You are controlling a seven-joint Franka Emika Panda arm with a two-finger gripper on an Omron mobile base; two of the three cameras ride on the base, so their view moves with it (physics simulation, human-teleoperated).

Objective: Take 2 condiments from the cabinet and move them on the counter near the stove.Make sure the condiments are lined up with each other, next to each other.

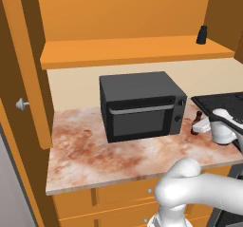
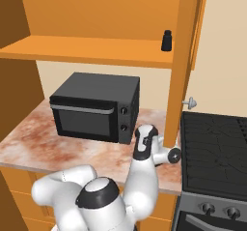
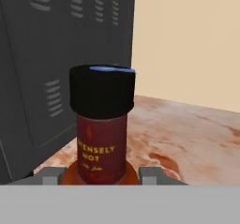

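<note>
The dark red sauce bottle (image 1: 196,121) with a black cap stands upright on the marbled counter (image 1: 95,150), between the microwave and the stove (image 1: 223,102). My gripper (image 1: 201,125) reaches it from the right, low at its body. In the hand view the bottle (image 3: 101,124) rises between my fingertips (image 3: 52,175), which press its wide lower part; the gripper (image 3: 101,176) is shut on it. The dark tapered shaker (image 1: 202,34) stands at the right end of the cabinet shelf (image 1: 128,50); the right base view has the shaker (image 2: 167,40) beside the open door.
A black microwave (image 1: 140,105) sits on the counter just left of the bottle. The open cabinet door (image 2: 185,56) with its round knob (image 2: 191,102) hangs above the counter's right end, close to the stove (image 2: 212,148). Another open door (image 1: 28,79) stands at the left.
</note>
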